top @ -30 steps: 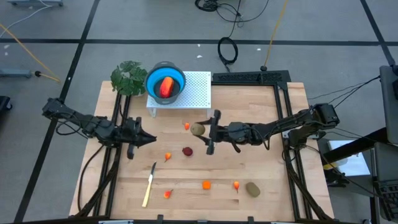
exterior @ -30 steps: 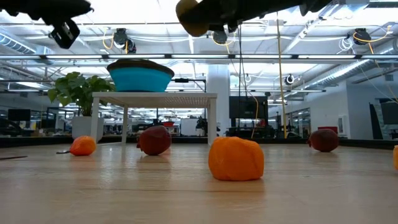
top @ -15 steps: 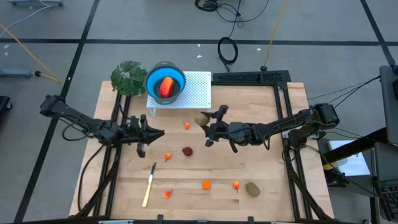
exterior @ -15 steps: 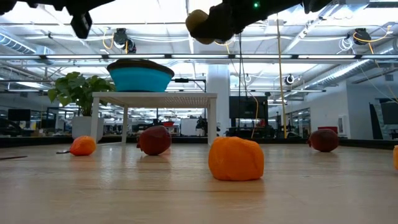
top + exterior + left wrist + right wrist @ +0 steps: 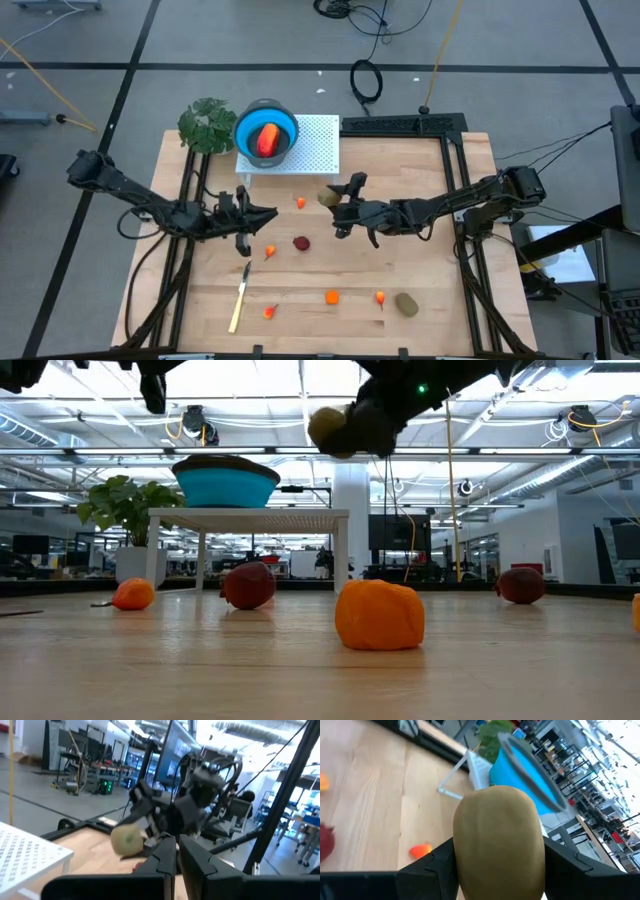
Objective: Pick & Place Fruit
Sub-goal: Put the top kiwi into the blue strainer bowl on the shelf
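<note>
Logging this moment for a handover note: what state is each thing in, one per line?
Right pincer: shut on the olive-brown oval fruit, lifted off the table.
Left pincer: shut, holding nothing, raised above the table.
Blue round bowl: upright on the white perforated stand, holding the larger red-orange piece.
Dark red round fruit: lying loose on the wooden table.
Pale yellow-handled knife: lying flat.

Bowl (image 5: pixel 265 131) on a stand (image 5: pixel 318 139), plant (image 5: pixel 205 123) beside, knife (image 5: pixel 240 296) probably nearest the front
</note>
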`<state>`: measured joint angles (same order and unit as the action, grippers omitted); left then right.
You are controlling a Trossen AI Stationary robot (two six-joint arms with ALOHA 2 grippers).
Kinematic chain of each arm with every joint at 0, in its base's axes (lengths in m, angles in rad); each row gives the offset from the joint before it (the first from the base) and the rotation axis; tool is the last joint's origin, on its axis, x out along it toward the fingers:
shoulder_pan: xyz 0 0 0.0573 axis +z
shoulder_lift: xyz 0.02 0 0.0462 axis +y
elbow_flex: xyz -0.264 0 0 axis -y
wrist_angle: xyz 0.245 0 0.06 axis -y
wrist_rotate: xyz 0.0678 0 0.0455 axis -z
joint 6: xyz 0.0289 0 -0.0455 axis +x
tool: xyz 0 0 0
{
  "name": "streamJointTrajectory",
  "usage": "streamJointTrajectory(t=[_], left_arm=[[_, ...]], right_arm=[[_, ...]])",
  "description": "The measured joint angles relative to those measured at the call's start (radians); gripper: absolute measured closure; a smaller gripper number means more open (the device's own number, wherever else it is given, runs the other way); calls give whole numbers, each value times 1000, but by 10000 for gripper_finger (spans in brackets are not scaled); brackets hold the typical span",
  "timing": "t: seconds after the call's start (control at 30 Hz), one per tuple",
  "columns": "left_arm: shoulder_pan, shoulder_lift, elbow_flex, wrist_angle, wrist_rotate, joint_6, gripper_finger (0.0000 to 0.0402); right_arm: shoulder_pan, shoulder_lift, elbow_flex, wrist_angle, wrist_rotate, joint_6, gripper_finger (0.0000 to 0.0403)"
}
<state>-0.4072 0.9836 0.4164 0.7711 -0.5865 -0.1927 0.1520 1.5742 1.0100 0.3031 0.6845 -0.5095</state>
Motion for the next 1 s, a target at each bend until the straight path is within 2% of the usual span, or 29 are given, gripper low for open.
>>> streamJointTrajectory(t=[0.2,0.37,0.5,0.8,1.0], left_arm=[[6,95,23,107,-2,36,377],[28,176,110,91,-1,75,334],[57,223,195,-23,-1,91,285],[130,261,352,-388,18,73,187],[184,261,373,-449,89,-15,135]], right_arm=[[0,0,0,-70,0,0,195],[0,0,0,-77,0,-1,195],[0,0,0,-80,0,-10,195],[0,0,0,-85,0,-75,195],[0,0,0,-67,0,-120,195]])
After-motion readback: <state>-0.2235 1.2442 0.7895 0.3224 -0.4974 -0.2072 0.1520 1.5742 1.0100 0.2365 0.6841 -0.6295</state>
